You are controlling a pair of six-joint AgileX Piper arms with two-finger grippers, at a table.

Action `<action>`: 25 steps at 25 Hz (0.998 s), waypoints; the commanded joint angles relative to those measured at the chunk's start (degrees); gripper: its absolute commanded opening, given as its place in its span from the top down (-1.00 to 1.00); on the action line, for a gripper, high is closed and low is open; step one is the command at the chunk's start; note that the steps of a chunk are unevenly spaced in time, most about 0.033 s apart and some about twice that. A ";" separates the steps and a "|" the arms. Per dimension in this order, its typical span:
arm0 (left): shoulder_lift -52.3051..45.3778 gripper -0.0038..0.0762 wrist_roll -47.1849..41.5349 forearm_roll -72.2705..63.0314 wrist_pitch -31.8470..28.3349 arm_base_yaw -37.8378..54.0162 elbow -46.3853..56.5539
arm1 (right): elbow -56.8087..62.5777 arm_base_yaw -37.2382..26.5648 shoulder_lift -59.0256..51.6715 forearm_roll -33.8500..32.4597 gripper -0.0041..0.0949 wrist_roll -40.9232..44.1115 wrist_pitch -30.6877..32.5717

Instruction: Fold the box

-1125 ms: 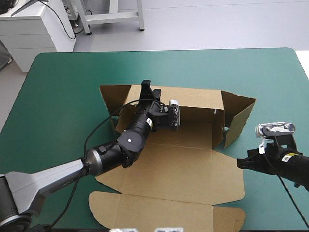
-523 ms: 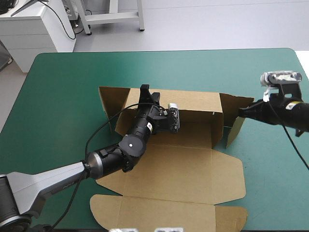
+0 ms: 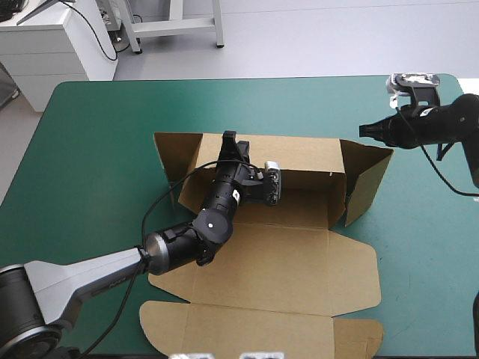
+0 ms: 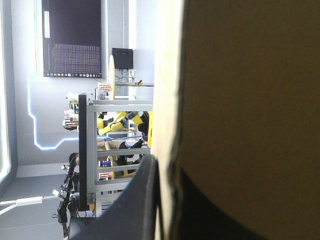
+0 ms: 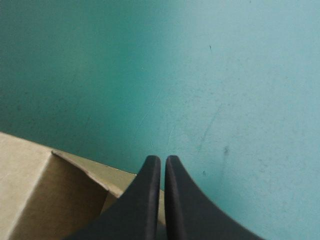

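The brown box (image 3: 284, 262) lies mid-table with its back wall (image 3: 307, 157) raised and the right side flap (image 3: 367, 179) standing up. My left gripper (image 3: 229, 138) sits at the back wall's top edge, shut on the box. In the left wrist view the board (image 4: 240, 100) fills the space between its black fingers (image 4: 142, 200). My right gripper (image 3: 361, 130) hovers just beyond the box's far right corner, shut and holding nothing. In the right wrist view its tips (image 5: 162, 161) meet over the teal-green cover, with the box's corner (image 5: 45, 195) beside them.
The box's lid panel (image 3: 247, 325) lies flat toward the table's front edge, and a left flap (image 3: 176, 153) stands at the back left. Teal-green cover (image 3: 112, 149) stretches around the box to the far edge (image 3: 247, 78).
My right gripper has swung from the table's near right side up and away to the box's far right corner. The left gripper stays on the back wall.
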 commanded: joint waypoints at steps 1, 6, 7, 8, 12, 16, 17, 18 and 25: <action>-1.44 0.92 -0.98 1.65 0.48 -0.45 -1.12 | -2.47 -0.39 0.47 1.13 0.88 -0.68 -2.30; -1.44 0.92 -0.98 1.65 2.26 -0.45 -1.12 | -2.47 -0.14 1.19 1.03 0.92 -2.19 0.31; -1.44 0.92 -0.98 1.65 2.50 -0.45 -1.12 | -2.47 0.10 1.19 0.78 0.92 -2.47 1.10; -1.44 0.92 -0.98 1.65 2.51 -0.45 -1.12 | -2.47 0.25 1.19 0.68 0.92 -2.93 2.01; -1.44 0.92 -0.98 1.65 3.14 -0.45 -1.12 | -0.93 0.25 1.06 0.89 0.92 -3.72 4.64; -1.44 0.92 -0.98 1.65 3.54 -0.45 -1.12 | 2.30 0.25 -0.96 2.07 0.92 -5.27 6.00; -1.44 0.92 -0.98 1.65 3.54 -0.45 -1.12 | 4.03 0.25 -2.26 2.47 0.92 -6.13 6.10; -1.44 0.92 -0.98 1.65 3.58 -0.45 -1.12 | 4.84 0.25 -2.86 2.47 0.92 -6.26 5.86; -1.44 0.92 -0.98 1.65 3.35 -0.45 -1.12 | 14.84 0.25 -8.82 10.78 0.92 -12.72 1.65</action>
